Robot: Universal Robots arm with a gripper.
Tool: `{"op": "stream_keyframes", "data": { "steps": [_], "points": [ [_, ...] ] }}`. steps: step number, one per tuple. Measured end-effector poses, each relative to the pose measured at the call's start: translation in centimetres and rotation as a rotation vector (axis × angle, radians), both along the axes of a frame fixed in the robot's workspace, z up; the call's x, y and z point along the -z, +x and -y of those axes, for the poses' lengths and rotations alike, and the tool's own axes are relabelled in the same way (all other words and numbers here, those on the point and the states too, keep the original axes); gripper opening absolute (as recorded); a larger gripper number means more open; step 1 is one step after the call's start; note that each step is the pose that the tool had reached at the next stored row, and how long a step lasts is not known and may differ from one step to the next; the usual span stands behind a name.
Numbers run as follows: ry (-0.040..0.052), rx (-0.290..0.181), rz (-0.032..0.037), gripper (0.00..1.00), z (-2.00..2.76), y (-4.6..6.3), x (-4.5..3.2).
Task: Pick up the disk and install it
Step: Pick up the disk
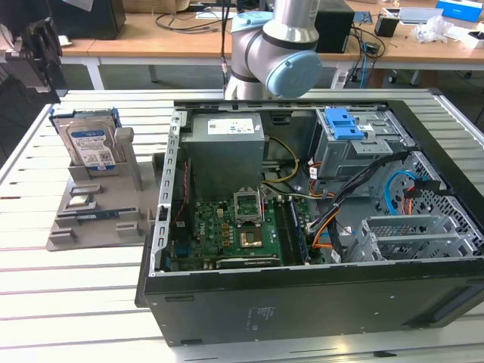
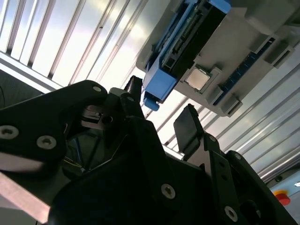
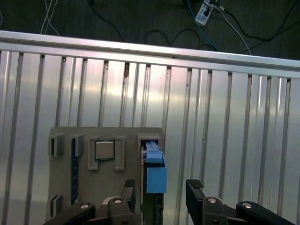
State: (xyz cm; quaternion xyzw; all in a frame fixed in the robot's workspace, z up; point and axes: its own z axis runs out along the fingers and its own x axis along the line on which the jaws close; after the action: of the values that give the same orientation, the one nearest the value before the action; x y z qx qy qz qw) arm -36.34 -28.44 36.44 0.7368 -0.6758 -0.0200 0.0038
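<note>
The disk stands on edge in a slot at the back of a grey holder, on the slatted metal table at the exterior view's left, right beside the open computer case. In both wrist views the gripper hangs over the disk's upper edge with its two fingers spread wide and holding nothing, and the blue frame end of the disk lies between them but clear of both. The disk looks like a stiff metal block, probably heavy for its size, with smooth faces that could slip under a light squeeze (the plastic frame around it likely gives a little more bite). It should not bend, but it would take a knock or a drop badly. The soundest hold seems to be across its two broad faces near the top edge, about midway along its length so it does not swing, lifted straight up out of the slot. Counted: one disk, one holder, one small square chip lying flat in the holder just beside the disk, one computer case, one blue latch on the drive cage inside it, and one arm.
</note>
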Motion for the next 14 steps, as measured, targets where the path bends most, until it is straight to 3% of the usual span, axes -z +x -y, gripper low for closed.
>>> {"op": "stream_keyframes", "data": {
  "steps": [5, 8, 9, 14],
  "points": [
    [-0.0006, 0.013, -0.0003, 0.55, -0.25, 0.0, 0.83],
    [-0.0116, 0.019, 0.0000, 0.55, -0.26, 0.0, 0.96],
    [-0.0150, 0.019, 0.0001, 0.55, -0.21, 0.0, 1.03],
    [-0.0153, 0.020, -0.0001, 0.55, 0.22, 0.2, 1.71]
  ]
}}
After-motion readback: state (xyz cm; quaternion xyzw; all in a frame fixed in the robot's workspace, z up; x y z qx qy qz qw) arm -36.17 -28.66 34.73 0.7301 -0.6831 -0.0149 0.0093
